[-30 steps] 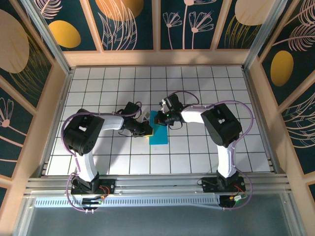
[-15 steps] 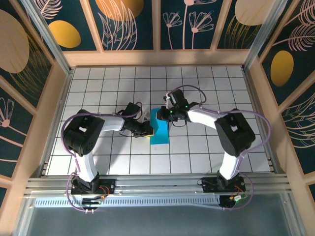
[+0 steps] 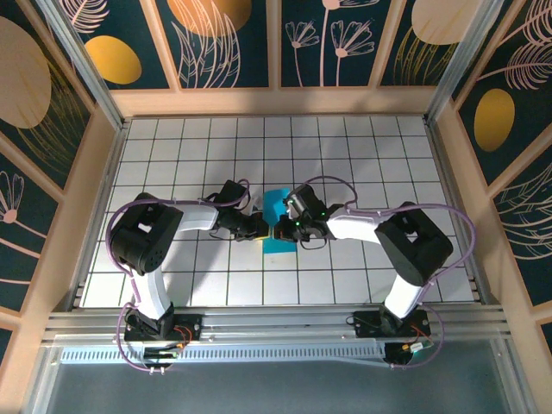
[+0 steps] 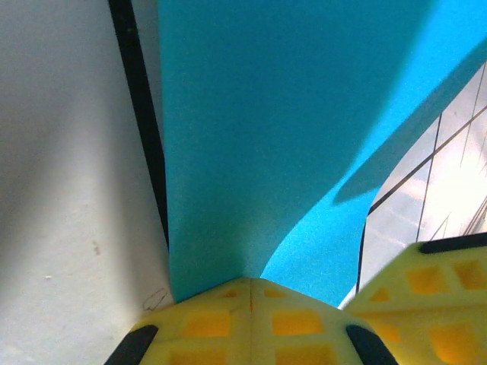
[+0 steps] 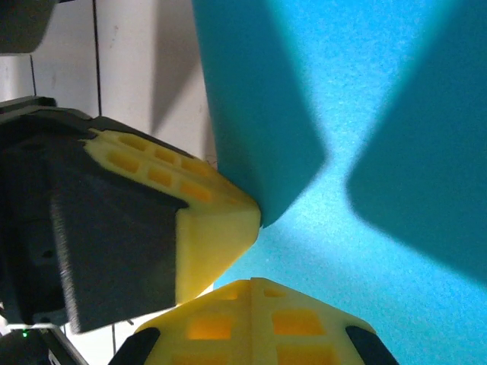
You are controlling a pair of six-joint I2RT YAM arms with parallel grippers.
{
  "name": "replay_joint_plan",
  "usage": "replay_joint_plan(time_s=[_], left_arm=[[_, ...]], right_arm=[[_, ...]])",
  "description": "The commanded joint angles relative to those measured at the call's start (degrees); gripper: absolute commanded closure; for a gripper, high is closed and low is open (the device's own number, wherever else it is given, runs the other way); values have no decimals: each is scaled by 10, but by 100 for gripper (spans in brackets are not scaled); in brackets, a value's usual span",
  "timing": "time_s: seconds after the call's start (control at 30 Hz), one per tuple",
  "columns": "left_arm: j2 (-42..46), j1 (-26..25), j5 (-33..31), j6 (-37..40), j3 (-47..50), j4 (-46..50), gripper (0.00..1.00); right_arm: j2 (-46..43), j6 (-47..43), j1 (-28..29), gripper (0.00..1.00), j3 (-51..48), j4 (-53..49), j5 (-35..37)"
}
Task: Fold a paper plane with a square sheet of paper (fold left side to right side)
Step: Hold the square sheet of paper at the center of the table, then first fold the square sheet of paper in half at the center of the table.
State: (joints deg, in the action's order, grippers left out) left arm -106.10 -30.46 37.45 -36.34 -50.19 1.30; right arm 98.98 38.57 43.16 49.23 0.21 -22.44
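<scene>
Top external: brought yellow-tipped right gripper (image 3: 285, 231) in from far side of white tiled table (image 3: 172, 155), meeting left gripper (image 3: 261, 228) over thin cyan-blue square sheet of paper (image 3: 274, 207) lying mid-table. Both fingertip pairs closed tight; cannot tell whether pinching paper. Probably pressing down the left-to-right fold.

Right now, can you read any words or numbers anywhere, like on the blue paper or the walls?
No readable text anywhere.
The blue paper is plain, the walls carry only painted flowers and leaves, and the tiled table has only grid lines.
</scene>
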Motion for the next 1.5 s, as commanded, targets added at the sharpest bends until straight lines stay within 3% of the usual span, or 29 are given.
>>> replay_joint_plan(time_s=[0.0, 0.6, 1.07, 1.47], left_arm=[[2, -5, -26, -5, 8, 31, 100], [-22, 23, -9, 31, -90, 39, 100], [-51, 31, -4, 44, -73, -16, 100], [-78, 31, -36, 45, -74, -22, 100]], right_arm=[[21, 19, 5, 100, -8, 28, 16], [44, 13, 9, 100, -48, -40, 57], [54, 5, 9, 100, -46, -45, 63], [58, -7, 9, 100, -44, -77, 83]])
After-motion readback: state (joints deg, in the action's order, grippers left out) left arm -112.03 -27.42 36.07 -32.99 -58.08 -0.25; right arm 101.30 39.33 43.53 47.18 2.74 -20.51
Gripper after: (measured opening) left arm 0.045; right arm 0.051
